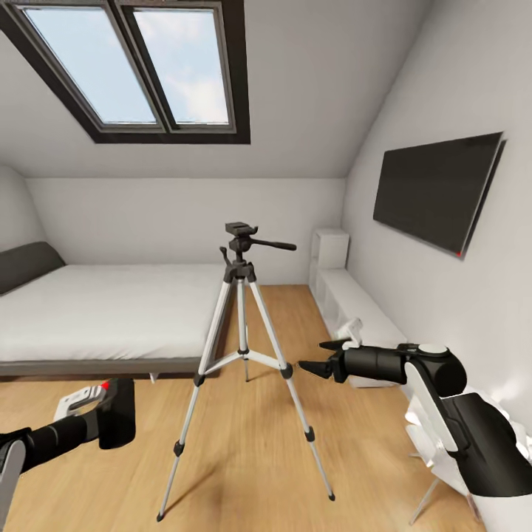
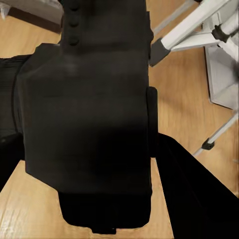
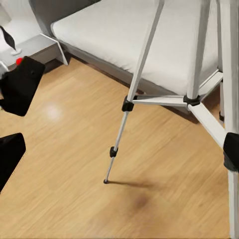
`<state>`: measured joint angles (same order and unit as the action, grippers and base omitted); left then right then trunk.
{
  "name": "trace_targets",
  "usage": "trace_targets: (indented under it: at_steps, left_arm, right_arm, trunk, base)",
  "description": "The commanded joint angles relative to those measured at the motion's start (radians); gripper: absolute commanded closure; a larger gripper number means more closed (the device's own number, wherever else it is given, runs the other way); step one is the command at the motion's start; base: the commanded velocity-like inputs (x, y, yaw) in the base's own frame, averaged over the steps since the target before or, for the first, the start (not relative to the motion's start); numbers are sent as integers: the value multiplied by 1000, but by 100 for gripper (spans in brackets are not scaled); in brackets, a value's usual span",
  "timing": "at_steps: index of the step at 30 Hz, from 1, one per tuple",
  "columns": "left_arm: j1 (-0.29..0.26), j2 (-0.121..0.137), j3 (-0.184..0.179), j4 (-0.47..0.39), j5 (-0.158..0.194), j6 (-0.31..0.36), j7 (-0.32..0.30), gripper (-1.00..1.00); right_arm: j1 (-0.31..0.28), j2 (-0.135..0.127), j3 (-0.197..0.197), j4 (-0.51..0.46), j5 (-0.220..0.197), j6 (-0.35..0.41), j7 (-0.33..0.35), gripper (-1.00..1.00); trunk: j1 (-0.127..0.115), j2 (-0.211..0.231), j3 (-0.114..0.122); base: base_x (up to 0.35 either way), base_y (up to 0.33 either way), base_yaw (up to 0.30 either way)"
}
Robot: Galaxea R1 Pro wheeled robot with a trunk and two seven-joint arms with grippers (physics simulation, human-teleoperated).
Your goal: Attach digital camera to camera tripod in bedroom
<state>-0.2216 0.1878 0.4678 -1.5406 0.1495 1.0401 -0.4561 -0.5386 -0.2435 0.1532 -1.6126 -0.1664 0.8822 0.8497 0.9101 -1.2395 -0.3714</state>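
Bedroom floor point(image 1: 244, 458) carries the camera tripod point(image 1: 242, 355); left gripper point(image 1: 89, 414) jaws clamp the digital camera point(image 1: 117, 423); right gripper point(image 1: 319, 356) jaws spread, empty.

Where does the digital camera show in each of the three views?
Head view: camera at lower left, at the left arm's end, low beside the tripod.
Left wrist view: camera large and close, centre.
Right wrist view: camera at the left edge, red button showing.
Shared landmark: the tripod's silver legs.

You see the camera tripod point(image 1: 241, 347) — silvery metal legs, matt black joints — on glossy wood floor point(image 1: 244, 473).
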Motion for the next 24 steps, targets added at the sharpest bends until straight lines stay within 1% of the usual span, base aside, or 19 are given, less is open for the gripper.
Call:
trace_targets:
  at_steps: [1, 4, 5, 8, 10, 12, 13, 16, 18, 19, 20, 22, 24]
  left_arm:
    - [-11, -1, 1, 0, 2, 7, -1, 100]
    - [-32, -2, 1, -3, 5, 7, -2, 100]
    - [-32, -2, 1, -3, 5, 7, -2, 100]
    - [-46, 2, 4, -3, 7, 7, -3, 100]
    - [-50, 5, 6, -3, 7, 7, -4, 100]
    - [-54, 7, 9, -2, 7, 7, -4, 100]
    - [-54, 7, 9, -2, 7, 7, -4, 100]
    - [-74, 8, 10, -1, 5, 7, -4, 100]
    - [-101, 8, 10, 2, 4, 7, -2, 100]
    - [-128, 8, 12, 6, 3, 7, 0, 100]
    - [-128, 8, 12, 6, 3, 7, 0, 100]
    - [-147, 7, 17, 16, 2, 7, 8, 100]
    - [-159, 6, 29, 30, 3, 7, 19, 100]
  right_arm:
    - [0, -3, -10, 0, -3, -3, 8, -100]
    - [2, -9, -26, 0, 6, -35, 24, -100]
    - [2, -9, -26, 0, 6, -35, 24, -100]
    - [4, -11, -34, 1, 14, -71, 28, -100]
    - [4, -11, -34, 4, 20, -80, 15, -100]
    - [4, -8, -33, 5, 34, -90, -19, -100]
    - [4, -8, -33, 5, 34, -90, -19, -100]
    - [5, 1, -32, 4, 43, -95, -43, -100]
    - [5, 11, -32, 4, 47, -97, -54, -100]
    - [5, 14, -32, 4, 47, -97, -57, -100]
    - [5, 14, -32, 4, 47, -97, -57, -100]
    - [6, 19, -31, 4, 49, -98, -60, -100]
    - [8, 23, -27, 4, 50, -99, -62, -100]
  trunk:
    - [-4, 6, 2]
    - [-15, 27, 11]
    - [-19, 34, 15]
    - [-31, 55, 24]
    - [-38, 69, 30]
    - [-46, 83, 36]
    - [-50, 90, 40]
    - [-61, 111, 49]
    - [-69, 125, 55]
    - [-73, 132, 58]
    - [-77, 139, 62]
    - [-84, 153, 68]
    - [-92, 167, 74]
  base:
    - [0, 0, 3]
    - [0, 0, 2]
    - [0, 0, 1]
    - [0, 0, 0]
    - [0, 0, 0]
    - [0, 0, 0]
    - [0, 0, 0]
    - [0, 0, 0]
    - [0, 0, 0]
    - [0, 0, 0]
    - [0, 0, 0]
    - [0, 0, 0]
    - [0, 0, 0]
